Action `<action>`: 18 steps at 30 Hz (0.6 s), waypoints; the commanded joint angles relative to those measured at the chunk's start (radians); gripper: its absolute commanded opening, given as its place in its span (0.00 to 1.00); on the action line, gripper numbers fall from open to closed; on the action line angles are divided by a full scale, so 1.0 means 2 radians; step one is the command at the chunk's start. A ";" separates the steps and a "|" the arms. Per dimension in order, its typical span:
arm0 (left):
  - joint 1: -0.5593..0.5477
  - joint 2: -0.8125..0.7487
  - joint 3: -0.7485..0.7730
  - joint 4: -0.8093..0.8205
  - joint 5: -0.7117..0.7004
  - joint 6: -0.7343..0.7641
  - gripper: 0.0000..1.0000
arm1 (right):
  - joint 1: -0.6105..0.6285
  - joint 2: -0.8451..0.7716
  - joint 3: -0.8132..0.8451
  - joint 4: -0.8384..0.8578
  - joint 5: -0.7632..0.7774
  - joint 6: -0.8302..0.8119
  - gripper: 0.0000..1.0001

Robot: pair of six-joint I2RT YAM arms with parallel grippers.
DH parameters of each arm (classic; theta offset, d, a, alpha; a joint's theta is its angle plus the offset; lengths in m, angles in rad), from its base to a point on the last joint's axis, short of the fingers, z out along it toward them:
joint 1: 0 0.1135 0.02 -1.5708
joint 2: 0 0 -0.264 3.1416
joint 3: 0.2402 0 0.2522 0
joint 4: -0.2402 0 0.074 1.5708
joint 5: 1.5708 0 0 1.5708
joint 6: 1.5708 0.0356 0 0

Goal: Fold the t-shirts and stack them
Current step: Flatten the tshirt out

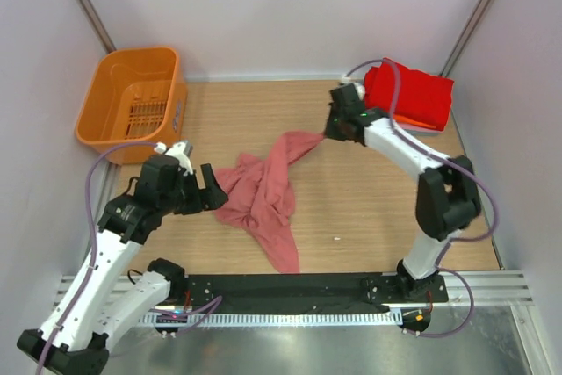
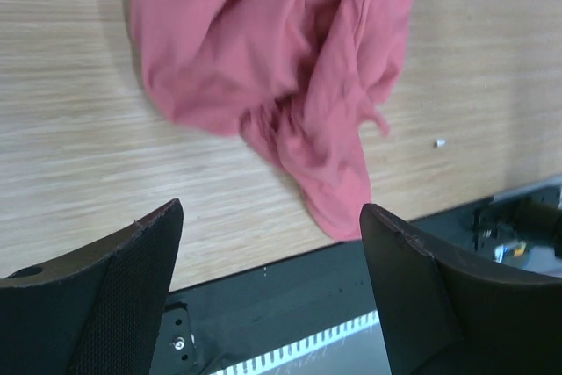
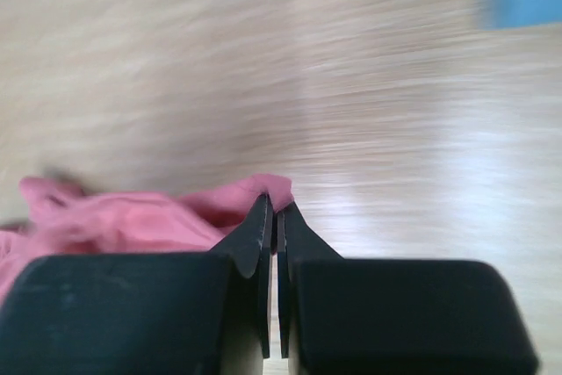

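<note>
A crumpled salmon-pink t-shirt [image 1: 263, 199] lies in a heap on the wooden table, one strip stretching toward the back right. My right gripper [image 1: 329, 133] is shut on the tip of that strip; the right wrist view shows pink cloth [image 3: 132, 221] pinched between the closed fingers, with the right gripper [image 3: 274, 208] well above the table. My left gripper [image 1: 209, 189] stands open at the heap's left edge. In the left wrist view the left gripper [image 2: 272, 217] has nothing between its fingers and the shirt [image 2: 281, 68] lies beyond them. A folded bright red t-shirt [image 1: 411, 94] rests on an orange one at the back right.
An orange plastic basket [image 1: 132, 103] stands at the back left corner. A small white speck [image 1: 336, 238] lies on the wood near the front. The black base rail [image 1: 290, 287] runs along the near edge. White walls close in the table on three sides.
</note>
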 commanded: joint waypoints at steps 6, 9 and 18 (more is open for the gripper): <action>-0.227 0.109 0.035 0.051 -0.155 -0.083 0.82 | -0.015 -0.229 -0.120 -0.092 0.133 0.031 0.02; -0.309 0.183 0.053 0.084 -0.181 -0.108 0.82 | -0.015 -0.264 -0.142 -0.120 0.126 0.034 0.02; -0.438 0.355 0.100 0.053 -0.279 -0.180 0.85 | -0.015 -0.335 -0.166 -0.168 0.130 0.018 0.02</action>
